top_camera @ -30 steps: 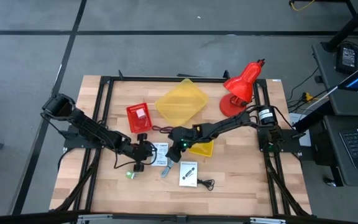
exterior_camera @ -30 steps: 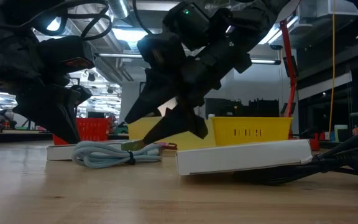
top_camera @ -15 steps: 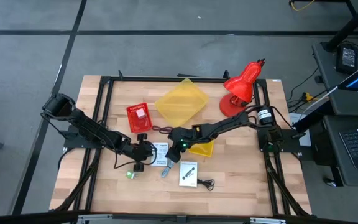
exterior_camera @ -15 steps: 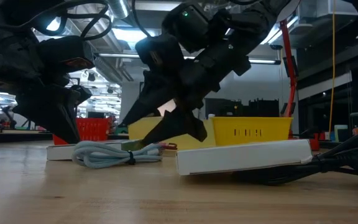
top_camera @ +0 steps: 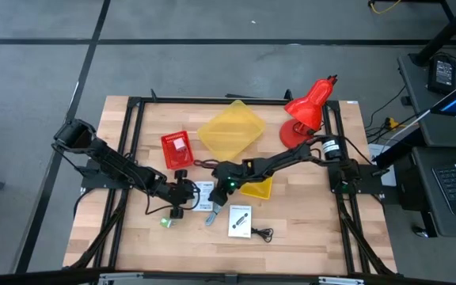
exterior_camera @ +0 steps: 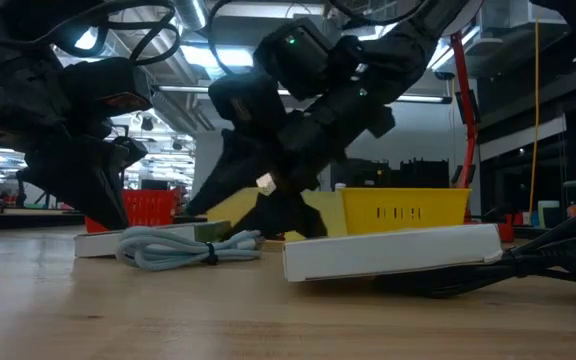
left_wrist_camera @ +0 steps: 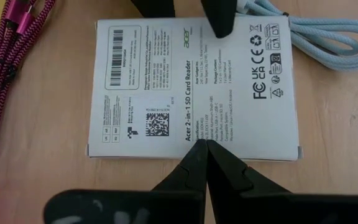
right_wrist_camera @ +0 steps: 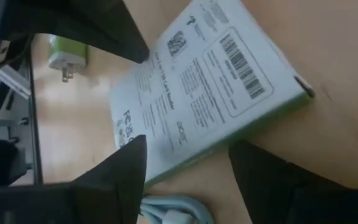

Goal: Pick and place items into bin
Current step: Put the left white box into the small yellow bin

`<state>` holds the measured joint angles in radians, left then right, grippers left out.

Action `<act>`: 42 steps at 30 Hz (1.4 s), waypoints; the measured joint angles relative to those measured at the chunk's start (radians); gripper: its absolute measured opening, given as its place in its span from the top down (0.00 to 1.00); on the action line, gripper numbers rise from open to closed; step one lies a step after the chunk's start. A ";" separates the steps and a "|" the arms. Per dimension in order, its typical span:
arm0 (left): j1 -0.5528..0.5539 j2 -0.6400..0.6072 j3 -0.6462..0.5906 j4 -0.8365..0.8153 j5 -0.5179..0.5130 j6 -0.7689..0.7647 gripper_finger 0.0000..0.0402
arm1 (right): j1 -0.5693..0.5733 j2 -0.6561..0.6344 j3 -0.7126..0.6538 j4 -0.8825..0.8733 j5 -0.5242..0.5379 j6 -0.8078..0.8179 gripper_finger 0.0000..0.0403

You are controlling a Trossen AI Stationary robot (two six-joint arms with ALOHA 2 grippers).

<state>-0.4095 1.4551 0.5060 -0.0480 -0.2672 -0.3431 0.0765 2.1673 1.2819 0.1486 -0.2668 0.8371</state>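
While the white card-reader box (left_wrist_camera: 194, 90) lies flat on the bench (top_camera: 307, 229), just in front of the small red bin (top_camera: 176, 149), I have both pincers crowding it. My right pincer (right_wrist_camera: 188, 165) is spread wide, one finger either side of the box's edge, not yet gripping anything. My left pincer (left_wrist_camera: 207, 152) is clenched tight on nothing, its tip resting at the opposite edge of the box as if bracing it. My worry is a collision: the two pincers are at opposite edges of the box, and if the right one closes or dips while the left sits there, the fingers could strike each other. The box lies flat on the wood, so the right fingers may also scrape over the top and push it away rather than get under an edge. The pale blue cable (left_wrist_camera: 328, 40) lies coiled just beside the box, and a pink braided cord (left_wrist_camera: 8, 68) runs along its other side; either could snag. Farther from the box than the red bin, the large yellow bin (top_camera: 229, 131) is open, and the lift towards it looks clear. The red lamp (top_camera: 307, 111) stands well apart from the box.
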 joint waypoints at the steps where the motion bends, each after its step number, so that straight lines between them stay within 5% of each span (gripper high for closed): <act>1: 0.000 0.000 0.000 -0.002 -0.001 0.000 1.00 | 0.000 0.010 0.009 0.012 -0.005 -0.001 0.47; 13: 0.000 0.000 0.000 -0.001 0.000 0.004 1.00 | -0.014 0.023 0.032 0.017 -0.016 -0.005 0.51; 24: -0.003 -0.006 -0.001 0.020 0.028 0.016 1.00 | -0.018 0.023 0.031 0.073 -0.050 -0.010 0.92; 42: -0.044 -0.197 -0.005 0.013 -0.002 0.070 1.00 | -0.018 0.024 0.032 0.147 -0.030 -0.171 0.97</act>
<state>-0.4540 1.2583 0.5014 -0.0346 -0.2689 -0.2733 0.0589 2.1918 1.3140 0.2960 -0.2971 0.6658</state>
